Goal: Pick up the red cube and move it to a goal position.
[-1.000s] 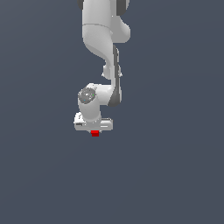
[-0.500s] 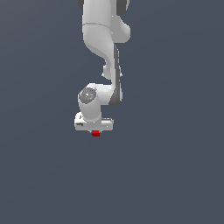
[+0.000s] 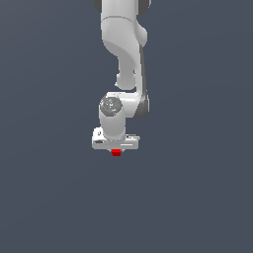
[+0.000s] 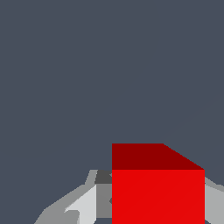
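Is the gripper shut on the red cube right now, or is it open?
Shut on it, apparently: in the wrist view the red cube sits between the gripper's fingers, flush against them.

Red cube (image 3: 116,152) matt, smooth; arm (image 3: 123,44) glossy white.

Arm (image 3: 123,49): enters from the far edge of the exterior view, at centre, and reaches toward the near side.
Gripper (image 3: 116,148): at the arm's near end, around mid-scene.
Cube (image 3: 116,153): directly below the gripper body in the exterior view, touching it; in the wrist view (image 4: 157,192) it sits between the jaws, one finger (image 4: 83,205) on either side.
Surroundings: plain ground on all sides.
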Available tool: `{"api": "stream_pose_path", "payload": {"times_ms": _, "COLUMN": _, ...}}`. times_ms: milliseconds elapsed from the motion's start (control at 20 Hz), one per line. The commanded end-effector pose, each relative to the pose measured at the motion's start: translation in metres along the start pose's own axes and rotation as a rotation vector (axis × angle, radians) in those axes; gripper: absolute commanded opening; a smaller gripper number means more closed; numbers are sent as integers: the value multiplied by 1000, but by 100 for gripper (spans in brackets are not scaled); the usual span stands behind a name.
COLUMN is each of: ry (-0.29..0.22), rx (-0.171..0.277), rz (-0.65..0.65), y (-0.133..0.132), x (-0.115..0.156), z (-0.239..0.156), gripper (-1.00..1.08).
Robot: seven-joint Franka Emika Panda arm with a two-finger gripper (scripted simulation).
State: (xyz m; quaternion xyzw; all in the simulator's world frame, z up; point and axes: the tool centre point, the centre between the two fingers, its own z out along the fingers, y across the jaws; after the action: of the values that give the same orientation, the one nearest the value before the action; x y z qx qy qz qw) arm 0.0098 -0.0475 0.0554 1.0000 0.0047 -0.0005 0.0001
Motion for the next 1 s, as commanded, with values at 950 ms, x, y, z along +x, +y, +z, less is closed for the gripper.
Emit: {"api": "stream_pose_path", "payload": {"times_ms": 950, "ry": 1, "rx": 0, "rz": -1, "y": -119, "x": 82, "z": -85, "gripper": -100}}
